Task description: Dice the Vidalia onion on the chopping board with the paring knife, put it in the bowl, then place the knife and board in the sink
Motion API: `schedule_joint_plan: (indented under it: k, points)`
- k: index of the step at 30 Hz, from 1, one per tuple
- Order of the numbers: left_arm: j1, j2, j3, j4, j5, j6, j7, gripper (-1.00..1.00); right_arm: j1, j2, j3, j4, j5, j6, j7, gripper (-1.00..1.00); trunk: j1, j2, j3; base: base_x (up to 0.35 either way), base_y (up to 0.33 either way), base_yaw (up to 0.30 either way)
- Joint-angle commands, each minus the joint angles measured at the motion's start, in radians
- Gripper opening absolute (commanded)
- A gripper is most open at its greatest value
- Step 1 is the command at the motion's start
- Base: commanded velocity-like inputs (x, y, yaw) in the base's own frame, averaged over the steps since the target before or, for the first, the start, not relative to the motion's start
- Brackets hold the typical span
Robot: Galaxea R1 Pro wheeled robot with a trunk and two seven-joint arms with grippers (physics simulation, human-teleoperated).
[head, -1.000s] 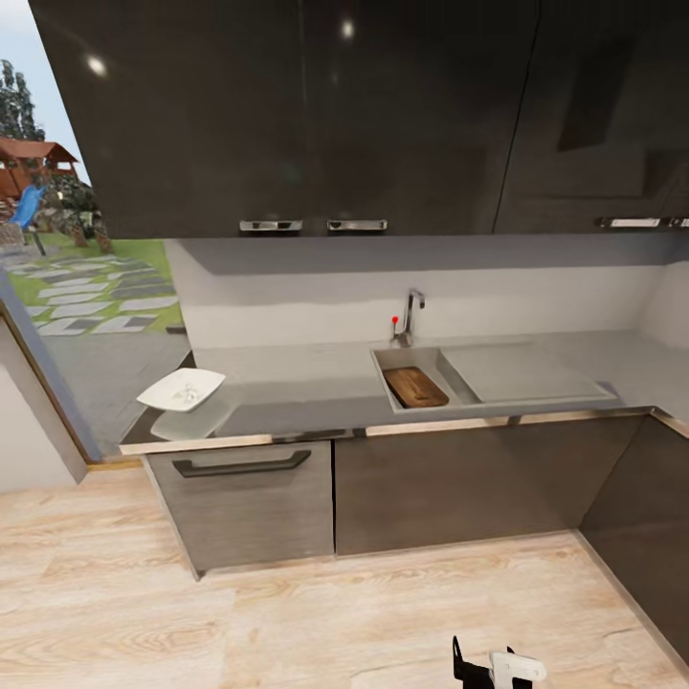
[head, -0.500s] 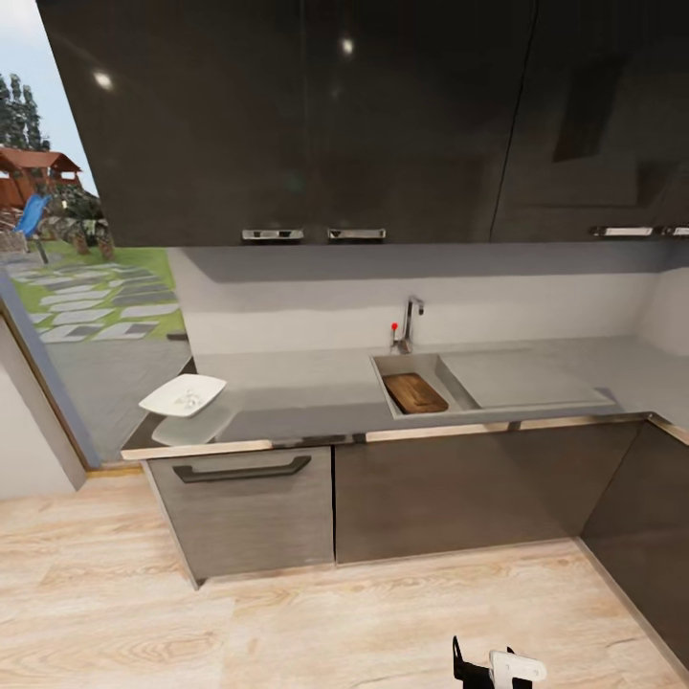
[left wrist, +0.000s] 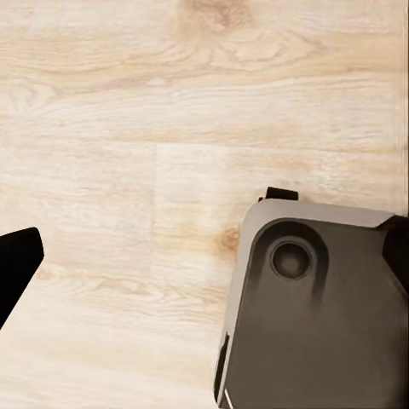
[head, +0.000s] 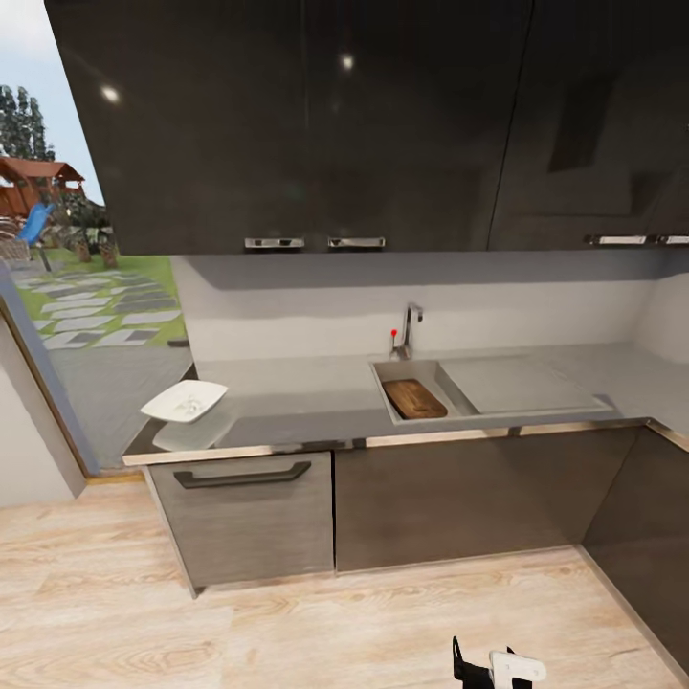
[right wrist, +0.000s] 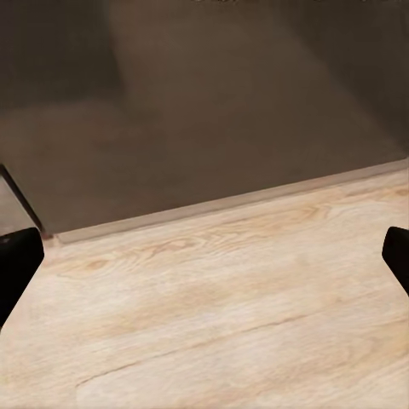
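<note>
Across the floor in the head view stands the countertop (head: 306, 407) with the sink (head: 394, 368) set into it. The brown chopping board (head: 413, 399) lies inside the sink basin. At the counter's left end sits the white bowl (head: 185, 400), with faint pale bits in it. The paring knife and the whole Vidalia onion are out of view. My left gripper (left wrist: 204, 260) is open over the wood floor, beside my own grey base (left wrist: 315, 315). The right gripper (right wrist: 204, 260) is open too, low over the floor facing a dark cabinet front.
Dark wall cabinets (head: 316, 124) hang above the counter, and a chrome faucet (head: 410, 327) with a red knob stands behind the sink. Lower cabinets turn a corner at the right (head: 641, 517). A window (head: 77, 287) opens at the left. Part of my right arm (head: 498, 667) shows at the bottom edge.
The whole head picture has slid down a little, so the camera has moved. The board, bowl and sink keep their places on the counter.
</note>
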Motion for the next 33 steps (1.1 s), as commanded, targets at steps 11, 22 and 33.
schedule_joint_plan:
  k: [11,22,33]
  points:
    - [-0.002,0.023,-0.01,-0.204,0.005,-0.011,-0.002,1.0,-0.001,0.0,-0.003,0.001,0.011,-0.002,-0.01,1.0,0.001,-0.002,0.006,0.0,0.0,0.037]
    - [-0.002,0.026,-0.011,-0.21,0.004,-0.012,-0.002,1.0,-0.001,0.004,-0.003,0.001,0.011,-0.002,-0.01,1.0,0.001,-0.002,0.006,0.0,0.0,0.271]
    - [-0.002,0.036,-0.01,-0.209,0.002,-0.012,-0.002,1.0,-0.001,0.008,-0.002,0.001,0.011,0.003,-0.01,1.0,0.001,-0.002,0.006,0.0,0.0,0.282]
